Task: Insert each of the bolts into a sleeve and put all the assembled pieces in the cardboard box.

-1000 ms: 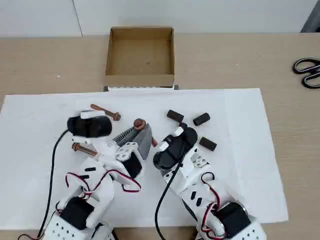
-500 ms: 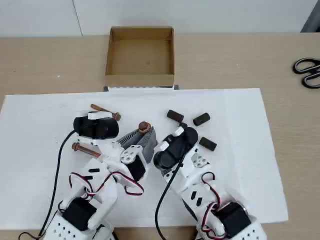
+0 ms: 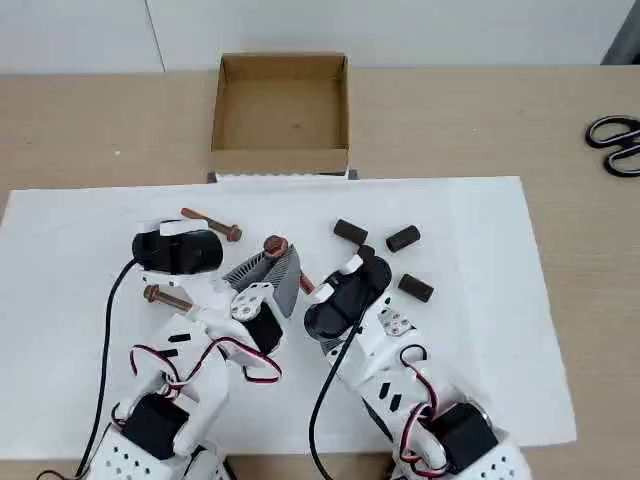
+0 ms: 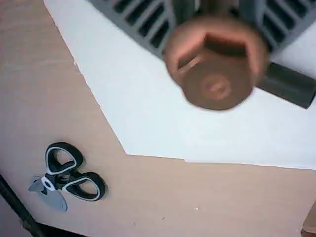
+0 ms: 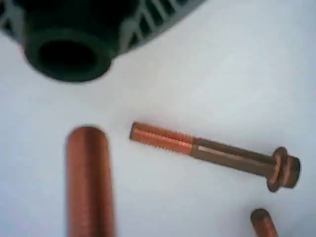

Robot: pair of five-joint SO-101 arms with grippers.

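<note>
Right wrist view: right gripper (image 5: 74, 24) clamps black tubular sleeve (image 5: 69, 54), left gripper (image 3: 270, 265) clamps copper hex bolt (image 5: 86, 182), shaft pointing just off the bore

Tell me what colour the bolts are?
Coppery brown, clearest on the bolt in the right wrist view.

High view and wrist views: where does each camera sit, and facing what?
High view: fixed above the table, facing down at the cardboard box, both arms showing.
Left wrist view: rides that arm, looks past the left gripper at its clamped bolt, scissors beyond.
Right wrist view: rides that arm, faces the paper past the right gripper and its sleeve.
Shared: scissors, in high and left wrist views.
</note>
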